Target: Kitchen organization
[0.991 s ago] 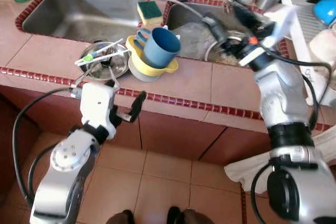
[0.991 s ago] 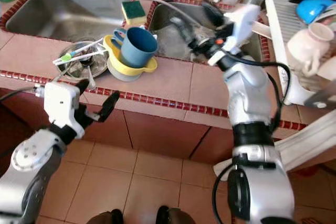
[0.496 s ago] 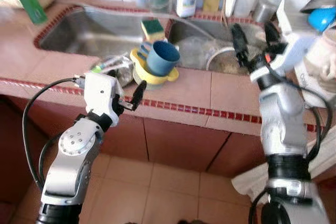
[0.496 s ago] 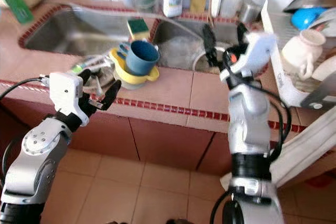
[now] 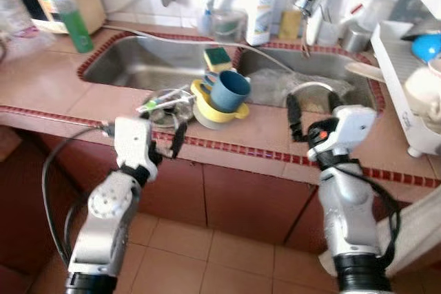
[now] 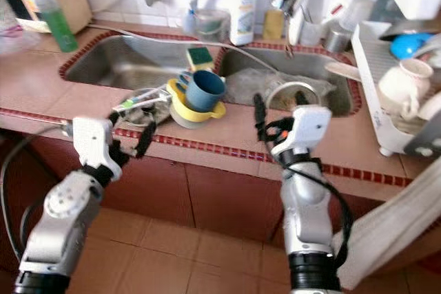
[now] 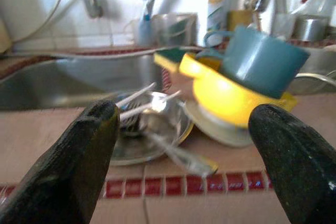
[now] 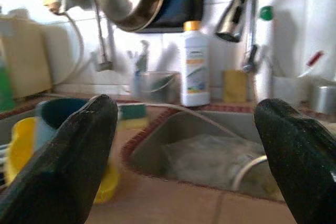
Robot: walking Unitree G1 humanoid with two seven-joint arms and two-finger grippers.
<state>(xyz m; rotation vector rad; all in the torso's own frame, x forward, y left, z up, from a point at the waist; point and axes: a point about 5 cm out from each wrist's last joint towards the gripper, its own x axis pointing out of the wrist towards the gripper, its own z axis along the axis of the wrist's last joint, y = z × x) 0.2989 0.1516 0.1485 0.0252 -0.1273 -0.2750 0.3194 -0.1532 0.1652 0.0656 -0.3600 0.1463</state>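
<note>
A terracotta-tiled table [image 5: 262,118] edged with small red tiles was seen from above, with a double stainless-steel sink [image 5: 138,67] set into it. The left gripper [image 5: 165,144] was held in front of the table's edge, its two black fingers spread wide and empty. Just beyond it, on the table, a shallow round metal bowl [image 5: 165,105] was seen with white utensils [image 7: 137,98] lying across it. Touching that bowl on the side nearer the right gripper, a blue plastic mug [image 5: 229,90] was seen tilted inside a yellow plastic jug [image 5: 213,109], which rested on a pale round dish [image 7: 218,127].

The right gripper [image 5: 311,107] was raised over the front of the table, its fingers also spread wide and holding nothing. Beyond it, the nearer sink basin was seen holding a crumpled clear plastic sheet [image 5: 275,87] and a round metal rim [image 5: 313,94]. A green and yellow sponge [image 5: 217,56] was seen on the divider between the basins, beyond the mug. Along the wall behind the sink, a white bottle with an orange cap [image 8: 195,64], a clear tumbler with toothbrushes [image 8: 155,85] and a chrome tap [image 8: 239,6] were seen. Far beyond the left gripper a green bottle [image 5: 72,22] stood. Outward of the right gripper, a white dish rack [image 6: 396,94] was seen carrying a cream jug [image 6: 403,87] and a blue bowl [image 6: 412,43].
</note>
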